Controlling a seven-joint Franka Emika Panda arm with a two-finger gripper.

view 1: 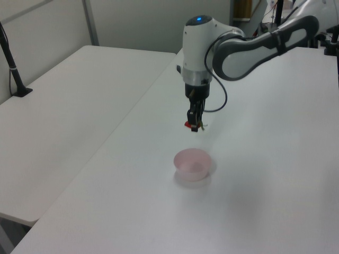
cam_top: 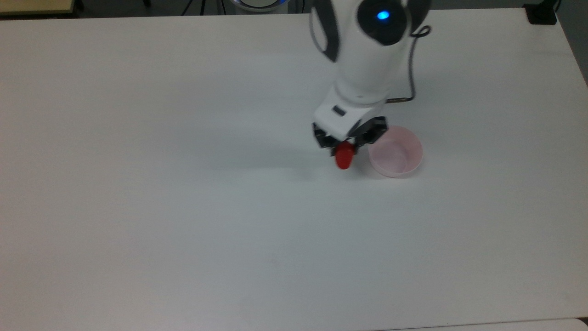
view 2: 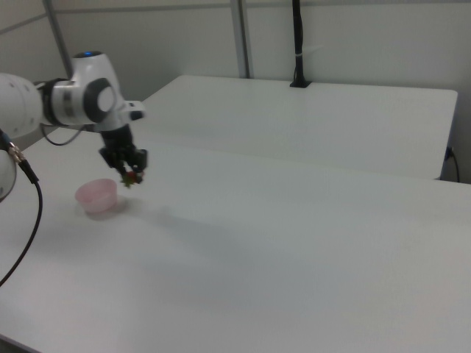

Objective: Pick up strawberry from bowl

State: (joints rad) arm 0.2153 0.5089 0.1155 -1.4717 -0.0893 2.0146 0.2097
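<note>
Bowl (view 1: 194, 163) sits on the white table (view 1: 254, 201), nothing in it. Above and beyond it, gripper (view 1: 194, 126) is clamped on the strawberry (cam_top: 343, 157), hanging clear of the rim, tip sideways, long axis near level.

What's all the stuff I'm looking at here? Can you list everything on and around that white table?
strawberry: one, bright red, held in the air, off to the top view's left of the bowl.
bowl: one, pale pink, empty, on the table.
table: one, white, under the bowl.
second table: one, white, alongside, at the left view's left.
black post: one, at the second table's far edge in the right view.
hand: one, black, shut on the strawberry.
arm: one, white and grey.
</note>
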